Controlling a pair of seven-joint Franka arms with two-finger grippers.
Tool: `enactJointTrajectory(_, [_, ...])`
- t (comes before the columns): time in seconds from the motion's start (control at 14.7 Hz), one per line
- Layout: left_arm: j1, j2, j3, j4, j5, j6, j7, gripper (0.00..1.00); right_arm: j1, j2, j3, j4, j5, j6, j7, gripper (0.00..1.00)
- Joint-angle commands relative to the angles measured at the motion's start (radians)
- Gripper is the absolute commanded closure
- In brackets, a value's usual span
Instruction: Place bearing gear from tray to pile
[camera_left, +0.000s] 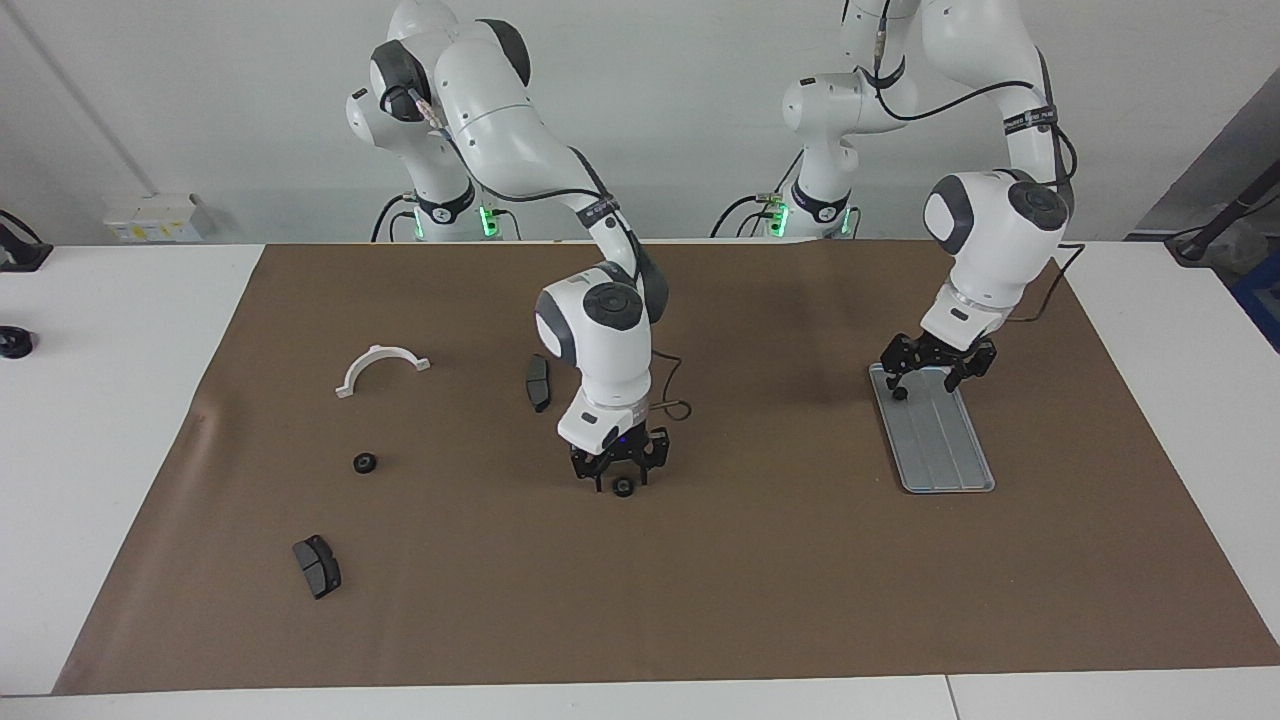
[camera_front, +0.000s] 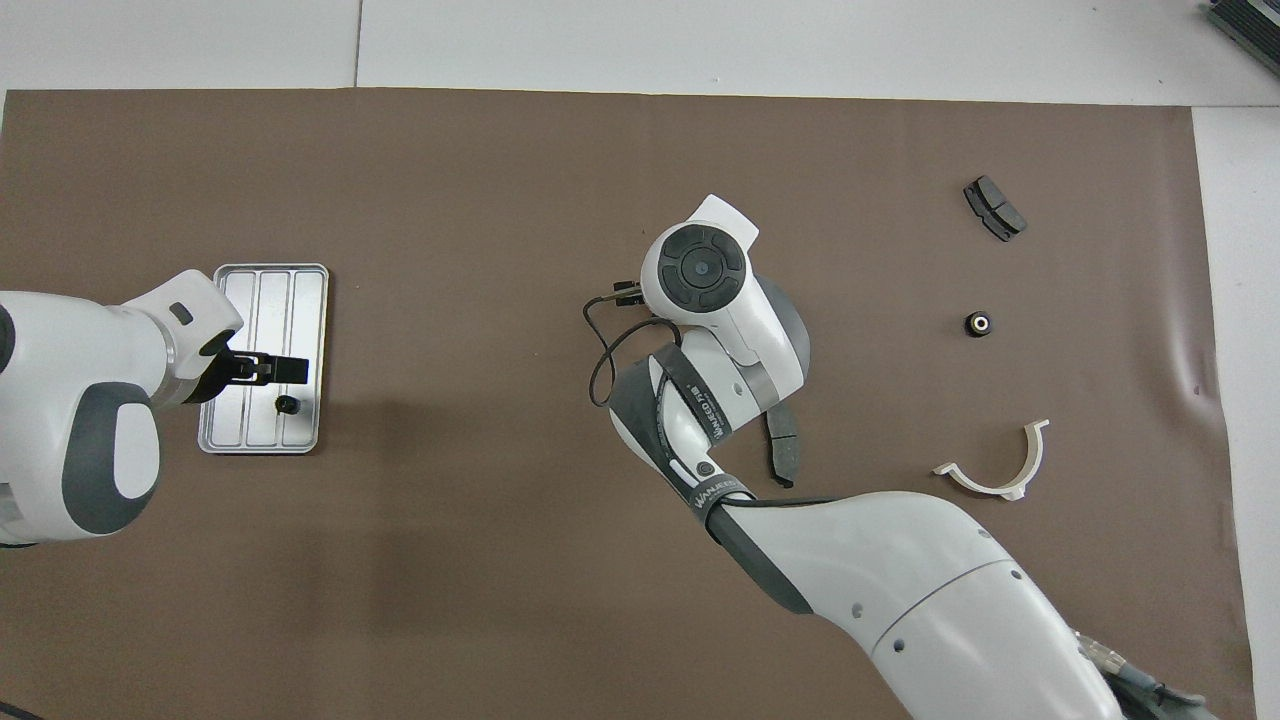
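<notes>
The left gripper (camera_left: 930, 375) is seen low over the tray (camera_left: 945, 445), fingers spread apart, at the tray's end nearer the robots, where a small black gear (camera_left: 900, 393) lies on it. The right gripper (camera_left: 620, 478) is held down at a second gear (camera_left: 623, 487) on the brown mat (camera_left: 700, 600), well apart from the tray; whether it is clamped cannot be told.

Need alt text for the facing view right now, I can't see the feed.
The right claw is down on the brown mat at a small black gear mid-table. The left claw hovers open over the tray, above another gear on it.
</notes>
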Motion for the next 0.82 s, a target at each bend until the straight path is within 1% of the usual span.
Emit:
enactJointTrajectory(0.0, [0.011,-0.055,-0.009,-0.107,0.012,0.085,-0.012,0.0,-0.01,-0.021,0.011,-0.028,-0.008,-0.001,-0.016,0.42])
enactJointTrajectory(0.2, [0.014,-0.053,-0.009,-0.128,0.012,0.11,-0.012,0.0,-0.012,-0.021,0.011,-0.028,0.001,0.007,-0.016,0.67])
enactJointTrajectory(0.27, [0.014,-0.049,-0.009,-0.138,0.012,0.13,-0.012,0.05,-0.012,-0.021,0.011,-0.028,0.003,0.008,-0.015,0.85])
enactJointTrajectory(0.34, [0.015,-0.044,-0.009,-0.146,0.012,0.154,-0.012,0.11,-0.01,-0.021,0.011,-0.027,0.003,0.008,-0.004,1.0])
enactJointTrajectory(0.41, [0.017,-0.038,-0.009,-0.157,0.012,0.182,-0.01,0.14,-0.01,-0.021,0.011,-0.019,0.003,0.001,0.003,1.0])
enactJointTrajectory(0.55, [0.043,0.007,-0.01,-0.157,0.012,0.225,-0.001,0.24,-0.016,-0.036,0.011,-0.004,0.006,-0.037,0.02,1.0])
enactJointTrajectory(0.61, [0.044,0.014,-0.01,-0.157,0.012,0.234,0.001,0.26,-0.033,-0.068,0.008,-0.008,0.005,-0.06,0.026,1.0])
enactJointTrajectory(0.75, [0.044,0.014,-0.01,-0.157,0.012,0.234,0.001,0.27,-0.103,-0.161,0.008,-0.037,0.006,-0.117,0.026,1.0])
